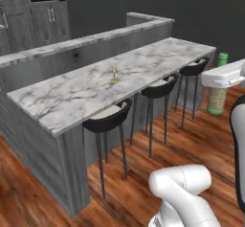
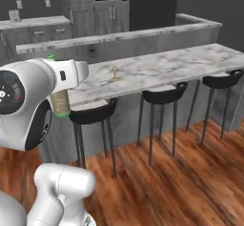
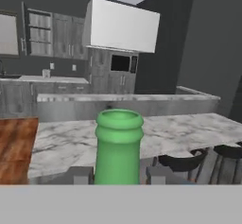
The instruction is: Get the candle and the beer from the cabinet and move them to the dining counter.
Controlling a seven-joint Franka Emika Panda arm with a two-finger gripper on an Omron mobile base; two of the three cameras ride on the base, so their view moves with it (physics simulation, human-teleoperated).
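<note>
My gripper (image 3: 119, 175) is shut on the beer (image 3: 119, 145), a green glass bottle held upright by its neck between the two fingertips (image 3: 79, 175). From the left base view the beer (image 1: 217, 94) hangs under the white hand (image 1: 221, 76), out past the right end of the dining counter (image 1: 158, 58). The right base view puts the beer (image 2: 60, 101) at the near left corner of the dining counter (image 2: 162, 65). The candle (image 1: 114, 74), a small stub on a gold holder, stands upright mid-slab on the dining counter, also the candle (image 2: 114, 73). Grey wall cabinets (image 3: 62, 36) line the far wall.
Three black stools (image 1: 108, 118) (image 1: 158, 90) (image 1: 194, 69) are tucked under the counter's near edge. A raised marble ledge (image 1: 86, 40) runs behind the slab. Wood floor (image 1: 191, 140) lies open in front. A white hood (image 3: 124, 27) hangs at the back.
</note>
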